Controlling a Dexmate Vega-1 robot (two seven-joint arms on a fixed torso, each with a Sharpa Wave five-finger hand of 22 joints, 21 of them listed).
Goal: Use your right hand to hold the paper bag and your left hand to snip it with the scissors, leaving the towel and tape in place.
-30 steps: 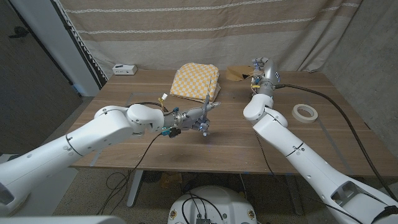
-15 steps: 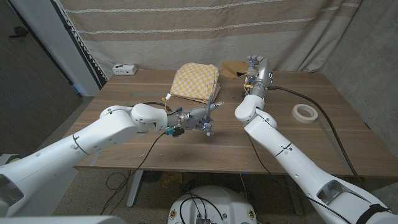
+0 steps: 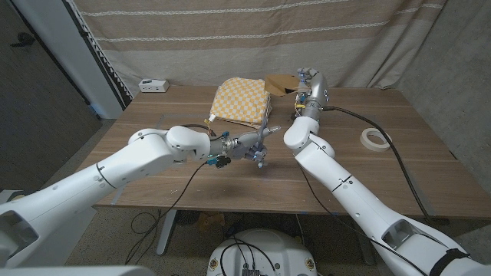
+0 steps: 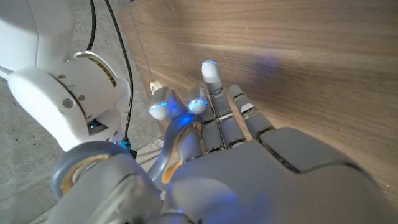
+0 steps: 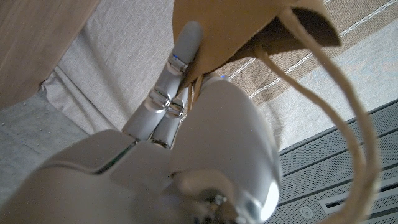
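Note:
In the head view my right hand [image 3: 308, 80] is raised at the table's far edge and holds the brown paper bag [image 3: 280, 82], which hangs beside the towel's right corner. The right wrist view shows the fingers [image 5: 177, 68] pinching the bag [image 5: 249, 31], with its twine handle [image 5: 348, 124] dangling loose. My left hand [image 3: 249, 147] hovers over the table's middle and grips the scissors [image 3: 264, 129], blades pointing up towards the bag. In the left wrist view a scissor handle loop [image 4: 177, 146] sits under the fingers [image 4: 214, 102].
The yellow checkered towel [image 3: 240, 100] lies folded at the back centre. A roll of tape [image 3: 375, 138] rests on the right side of the table [image 3: 322, 192]. At the back left corner stands a small white box [image 3: 153, 85]. A curtain hangs behind.
My right hand has carried the paper bag leftward, closer to the towel. My left hand with the scissors has shifted slightly right and away, towards the bag.

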